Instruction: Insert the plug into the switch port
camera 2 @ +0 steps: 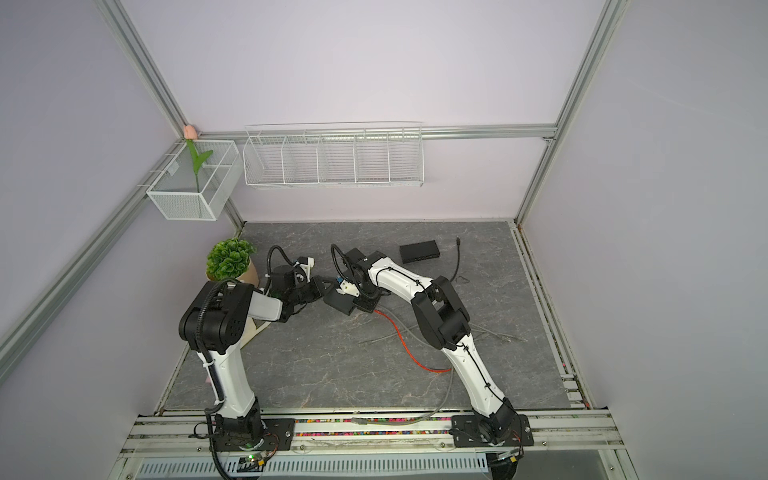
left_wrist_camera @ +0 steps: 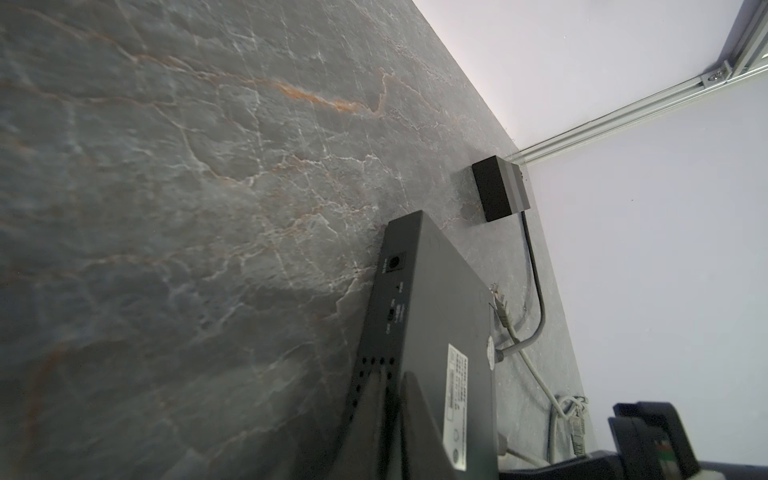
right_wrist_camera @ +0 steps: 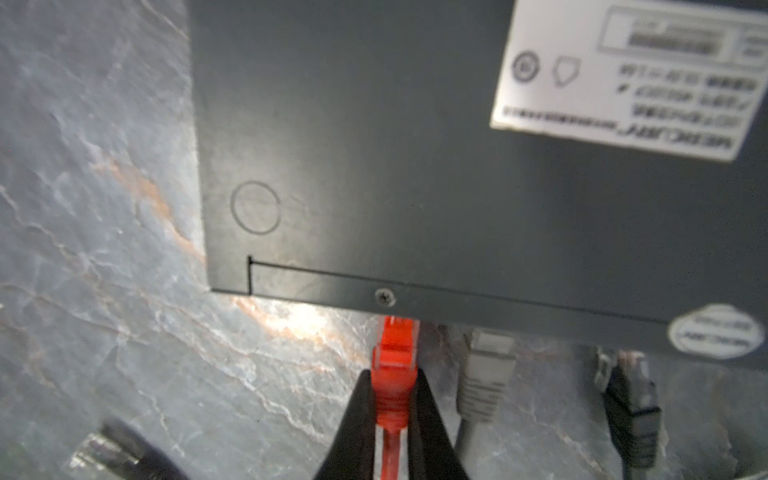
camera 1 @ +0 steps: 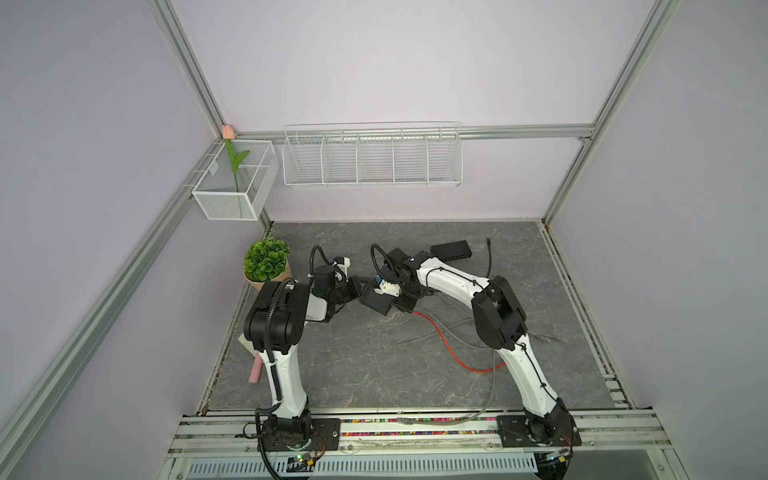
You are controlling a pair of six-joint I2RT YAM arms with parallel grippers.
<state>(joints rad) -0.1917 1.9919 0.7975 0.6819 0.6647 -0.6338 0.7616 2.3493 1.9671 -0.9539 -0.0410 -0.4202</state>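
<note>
Right gripper (right_wrist_camera: 392, 386) pinches red plug (right_wrist_camera: 395, 349) by its boot, nose at the switch (right_wrist_camera: 415, 174) port edge, beside a grey plug (right_wrist_camera: 484, 374) seemingly seated. Depth of entry hidden. Left gripper (left_wrist_camera: 390, 384) nearly closed against the switch end. Plug judged light, rigid, clip fragile; cable (right_wrist_camera: 388, 453) springy. Hold the boot, not the cable.

Both top views: bright, even, soft light w/ only faint shadows on table (camera 1: 374, 374). Left wrist view dimmer; switch (left_wrist_camera: 436, 316) casts soft shadow on table, its near end blurred. Right wrist view soft-focus thruout: label (right_wrist_camera: 623, 83) text smeared, glare patch on table by red plug (right_wrist_camera: 392, 357).
</note>
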